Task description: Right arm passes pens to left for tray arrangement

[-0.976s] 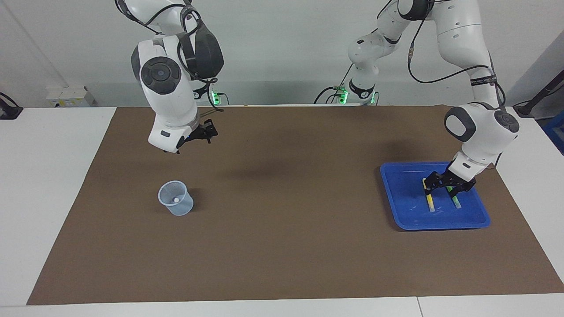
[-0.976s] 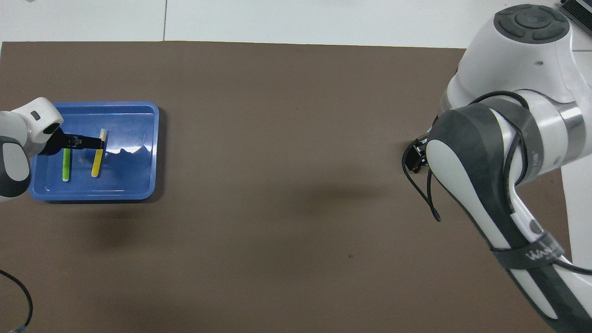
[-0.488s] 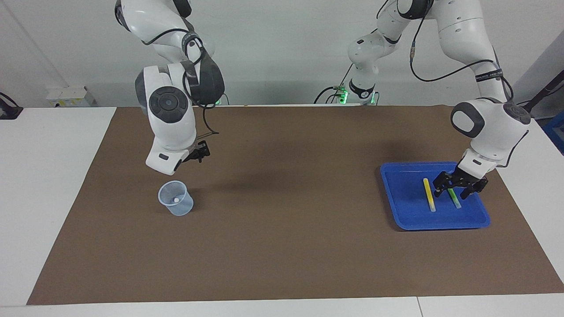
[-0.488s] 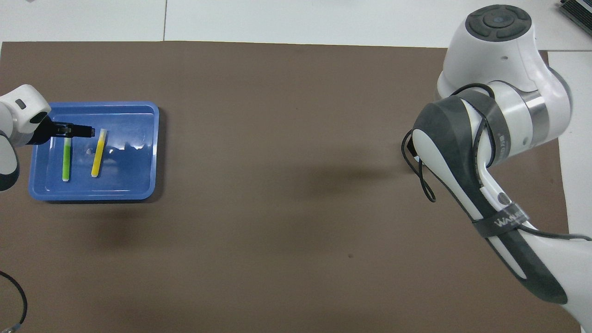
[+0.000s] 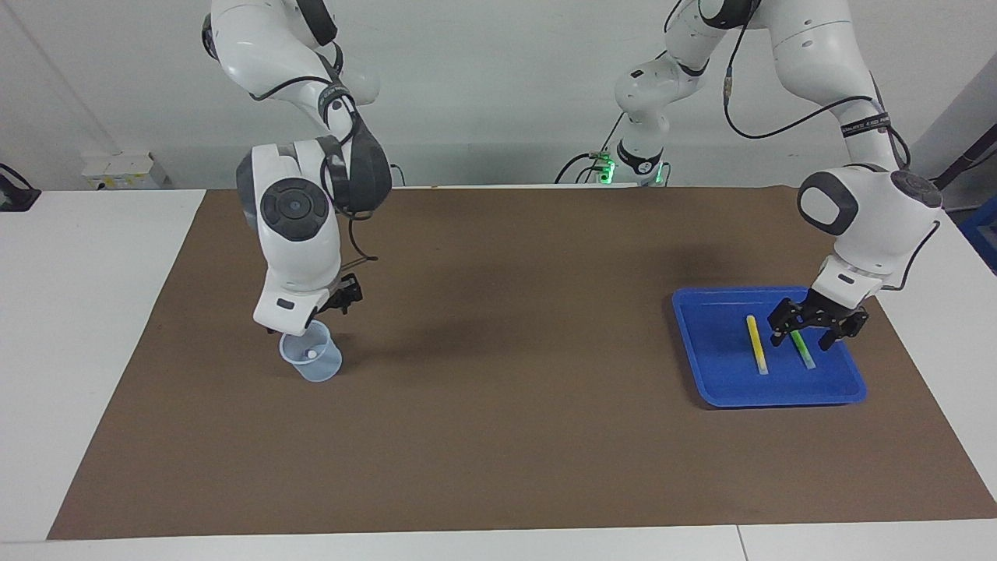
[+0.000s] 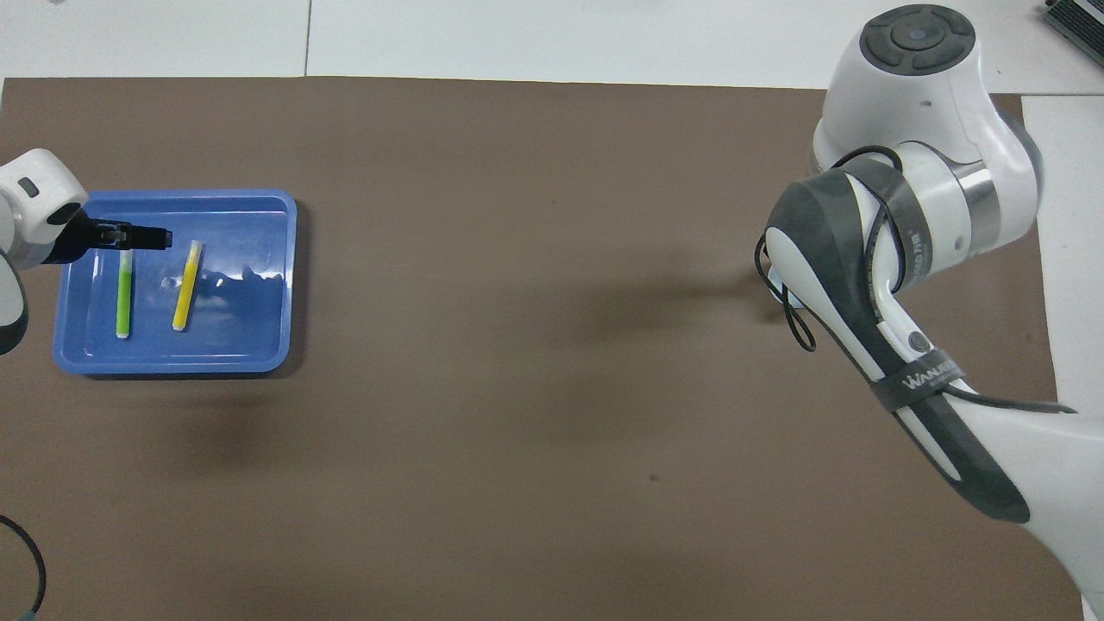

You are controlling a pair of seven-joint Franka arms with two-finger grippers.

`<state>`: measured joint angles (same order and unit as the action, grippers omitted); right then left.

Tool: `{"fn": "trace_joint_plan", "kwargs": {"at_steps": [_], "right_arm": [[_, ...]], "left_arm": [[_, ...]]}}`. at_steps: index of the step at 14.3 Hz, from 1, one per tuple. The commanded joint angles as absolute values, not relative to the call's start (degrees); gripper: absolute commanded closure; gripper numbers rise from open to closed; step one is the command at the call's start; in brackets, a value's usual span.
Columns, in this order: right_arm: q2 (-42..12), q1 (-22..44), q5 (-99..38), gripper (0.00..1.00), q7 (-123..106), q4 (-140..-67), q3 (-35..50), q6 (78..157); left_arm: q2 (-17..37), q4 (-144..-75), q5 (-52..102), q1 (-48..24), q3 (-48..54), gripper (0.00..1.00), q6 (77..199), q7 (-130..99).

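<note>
On the brown-matted desk (image 5: 498,436), the right gripper (image 5: 343,300), jaws wide and empty, hangs over the translucent cup (image 5: 311,361). In the blue tray (image 5: 705,366) lie the yellow pen (image 5: 756,344) and the green pen (image 5: 803,351), side by side, under the left gripper (image 5: 814,327), jaws wide, empty.

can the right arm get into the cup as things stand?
Probably yes. The right gripper hangs open just above the cup at its rim nearer the robots; the cup stands upright, mouth uncovered, nothing beside it.
</note>
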<state>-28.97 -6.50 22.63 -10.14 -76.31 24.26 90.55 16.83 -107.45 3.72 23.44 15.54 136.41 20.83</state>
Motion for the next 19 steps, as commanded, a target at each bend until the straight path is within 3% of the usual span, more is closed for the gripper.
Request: {"fn": "trace_joint_plan", "kwargs": {"at_steps": [1, 12, 19], "right_arm": [[-30.9, -7.1, 24.3, 0.1, -12.8, -74.6, 24.9, 93.3], [-34.0, -9.0, 27.2, 0.35, -15.3, -75.6, 24.9, 98.1], [-34.0, -9.1, 26.7, 0.4, -15.3, -76.6, 24.9, 96.9]], "left_arm": [[13.1, -108.1, 2.5, 22.8, 15.2, 0.0, 134.5, 20.0], [10.9, -103.0, 2.6, 20.1, 15.8, 0.0, 121.4, 10.5], [10.3, -102.8, 3.2, 19.7, 15.9, 0.0, 116.8, 2.3]]}}
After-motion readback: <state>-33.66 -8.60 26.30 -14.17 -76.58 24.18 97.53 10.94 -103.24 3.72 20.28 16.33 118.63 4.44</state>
